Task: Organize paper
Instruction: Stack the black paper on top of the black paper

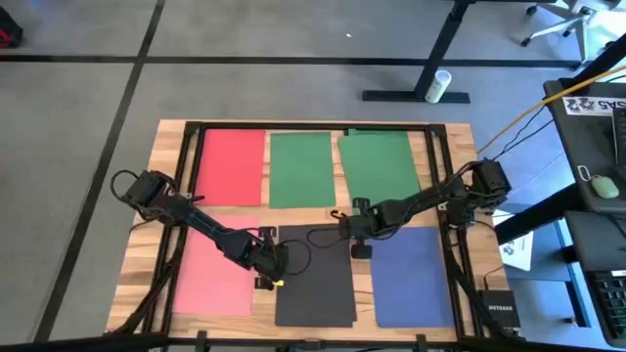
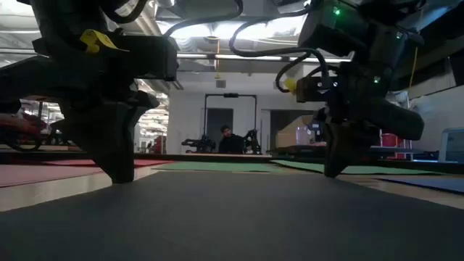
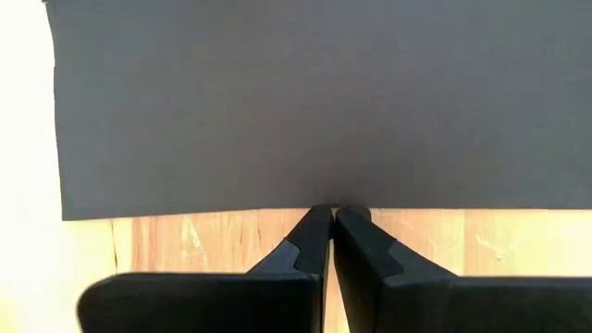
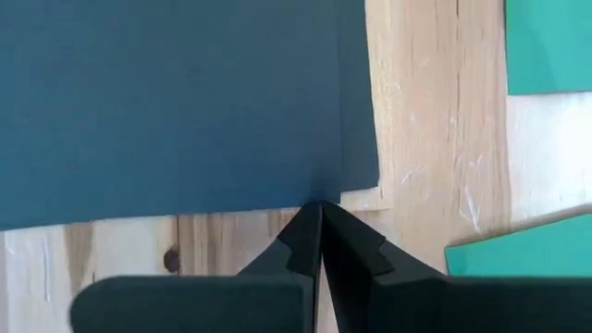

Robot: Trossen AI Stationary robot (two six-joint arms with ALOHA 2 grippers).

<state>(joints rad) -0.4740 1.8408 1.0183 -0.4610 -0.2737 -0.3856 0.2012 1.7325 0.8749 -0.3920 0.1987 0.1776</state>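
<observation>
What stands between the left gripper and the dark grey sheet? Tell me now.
Nothing visible. The left gripper, shut, has its tips right at the edge of the dark grey sheet, with only bare wooden table beside them. The right gripper, also shut, sits at the edge of the dark grey sheet.

Paper sheets [image 1: 315, 276] side by side on table [image 1: 178, 137]
</observation>
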